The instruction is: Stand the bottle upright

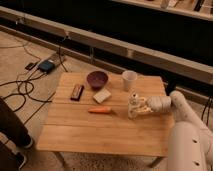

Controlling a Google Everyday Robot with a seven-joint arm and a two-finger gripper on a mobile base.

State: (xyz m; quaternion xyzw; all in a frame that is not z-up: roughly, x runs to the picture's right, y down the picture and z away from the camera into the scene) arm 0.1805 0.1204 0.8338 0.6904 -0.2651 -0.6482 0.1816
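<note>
A: What is shown on the wooden table (100, 132)?

B: A dark purple bowl (97, 79) is placed at the far edge, left of centre. A white paper cup (129, 80) is set upright to its right. A flat white block (102, 96) is laid just near of the bowl. A small dark rectangular object (77, 92) is seen left of the block, and an orange carrot-like item (100, 110) is laid flat near of the block.

A: Where is the bottle (133, 105) located?

B: It is found at the right side of the table, near of the paper cup and right of the orange item. It is seen roughly upright, with its lower end at the table surface.

A: And where is the gripper (139, 106) located?

B: It is positioned at the bottle, reached in from the right by the white arm (172, 107). The bottle is overlapped by the gripper's tip. Whether the bottle is clasped or released cannot be told.

A: What is visible beyond the table?

B: Black cables (22, 87) and a small blue device (46, 65) are seen on the floor at the far left. A low ledge (150, 57) is run along the dark background.
</note>
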